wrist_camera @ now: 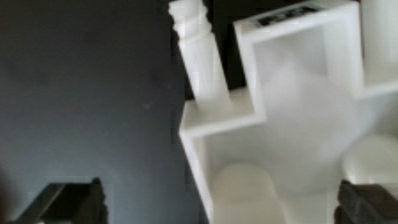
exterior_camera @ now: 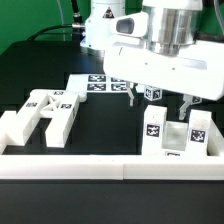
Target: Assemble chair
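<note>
- The gripper [exterior_camera: 160,105] stood wide and empty over the chair part [exterior_camera: 152,130] at four o'clock in the exterior view;
- descending off-centre, a jaw might have clipped that part and knocked it askew.

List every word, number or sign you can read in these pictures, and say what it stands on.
No words or numbers can be read.
Chair parts: black-and-white square tags, patterns only.
Marker board: the same kind of tags.
Wrist view: dark mark on a white part, too blurred to read.
</note>
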